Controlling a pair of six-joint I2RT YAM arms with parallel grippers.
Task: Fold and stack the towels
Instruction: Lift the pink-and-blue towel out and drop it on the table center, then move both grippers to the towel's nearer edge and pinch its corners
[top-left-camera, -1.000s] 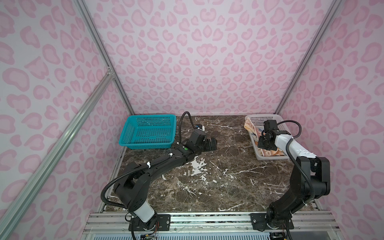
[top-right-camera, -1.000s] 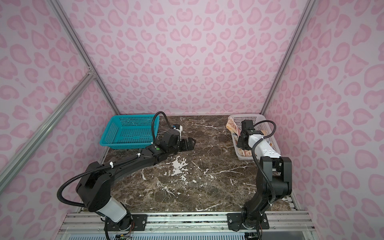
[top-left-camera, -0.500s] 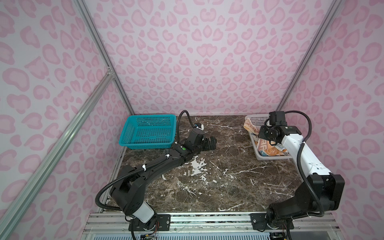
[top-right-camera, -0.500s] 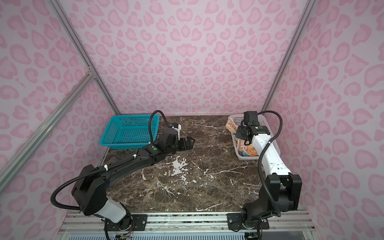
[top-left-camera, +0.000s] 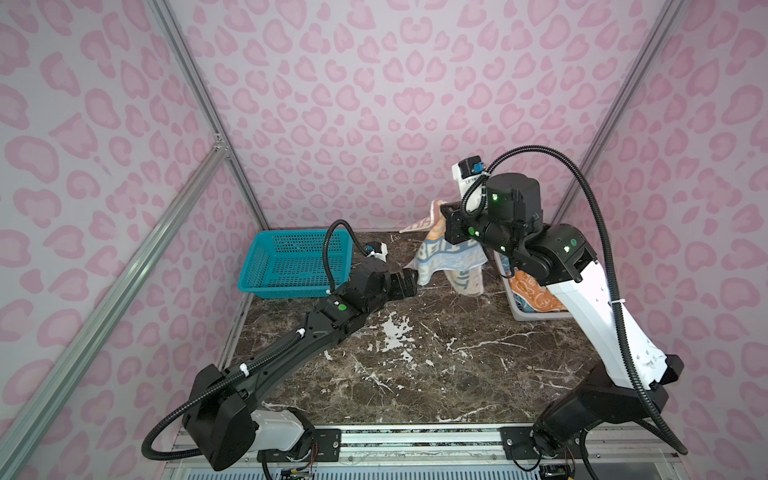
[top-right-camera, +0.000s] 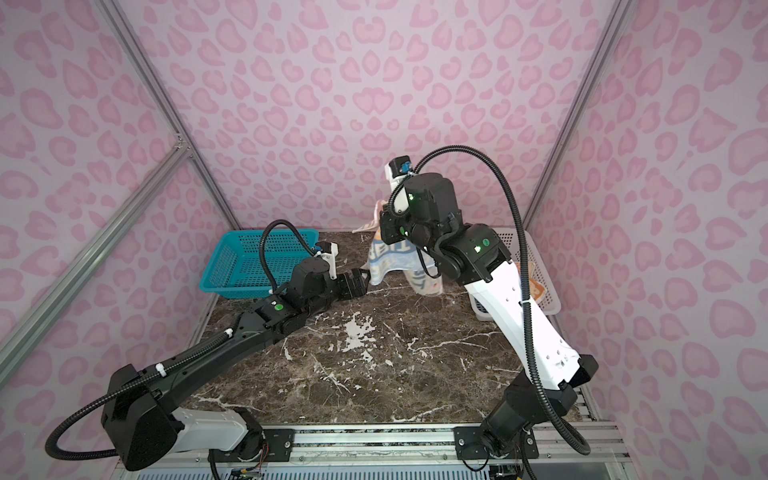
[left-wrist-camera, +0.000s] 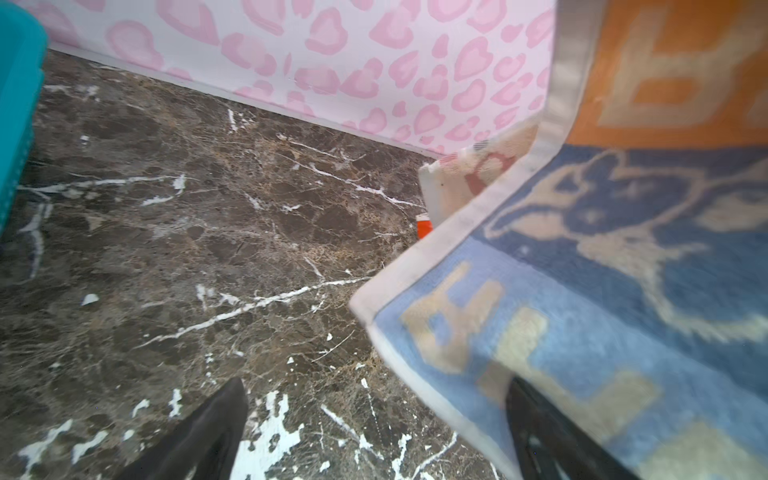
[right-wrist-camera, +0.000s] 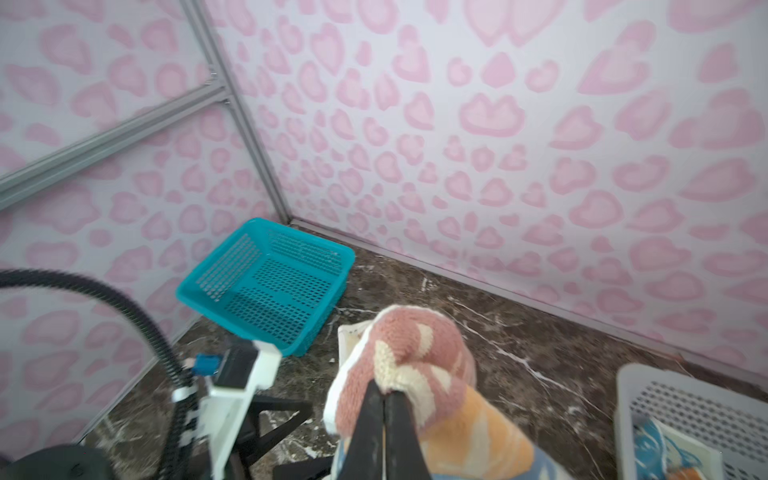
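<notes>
Where your right gripper (right-wrist-camera: 384, 392) hovers over the back of the marble table (top-left-camera: 415, 374), its jaws are pressed together on a bunched edge of the cream lettered towel (top-left-camera: 446, 257), which hangs crumpled below it. Whether the lower folds touch the table cannot be determined. Your left gripper (top-left-camera: 411, 282) stands fully spread, holding nothing, just beside the towel's lower corner. Note the orange towel (top-left-camera: 528, 291) lying in the white basket (top-left-camera: 536, 318) at right; the teal basket (top-left-camera: 266, 291) sits at back left.
</notes>
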